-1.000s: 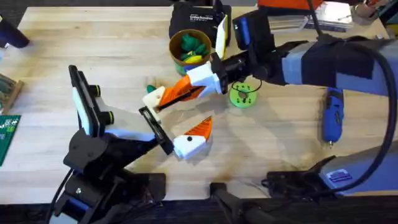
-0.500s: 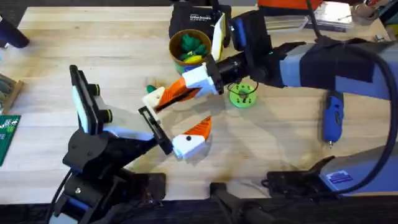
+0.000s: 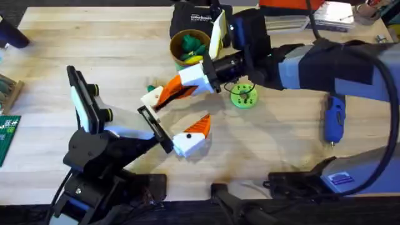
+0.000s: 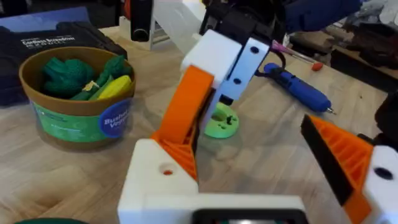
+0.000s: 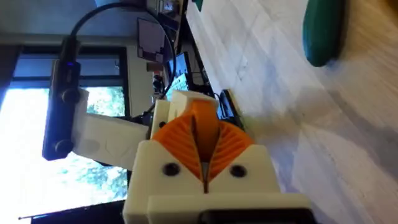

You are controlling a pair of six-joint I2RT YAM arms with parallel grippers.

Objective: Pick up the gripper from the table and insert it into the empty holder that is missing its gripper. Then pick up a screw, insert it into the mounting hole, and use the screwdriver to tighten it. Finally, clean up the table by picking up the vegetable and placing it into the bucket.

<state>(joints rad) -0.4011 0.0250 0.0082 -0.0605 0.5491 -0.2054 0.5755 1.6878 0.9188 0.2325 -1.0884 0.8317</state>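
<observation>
**Right claw clamped on the loose gripper, just above the bare holder**

I'm reading the overhead view from the left. The left claw is sitting over the table with its jaws spread wide and nothing between them. On one side it's showing just the black holder bar, on the other its own orange finger on a white base. Just beyond the holder's tip, the gripper is hanging tilted, white block end lowest and nearest the holder. I can't tell if they're touching. The right claw's orange pads are pressing flat on the gripper's orange wedge. The right wrist view is showing them closed tight on it.

The vegetable is lying on the bare wood right beside the gripper's white block, partly hidden by it from overhead. Further back, the bucket is standing upright with frilly green and yellow toy food inside. Right of it, the lime-green disc is lying flat under the right arm. Far right, the screwdriver is lying on the table, well apart from both claws.
</observation>
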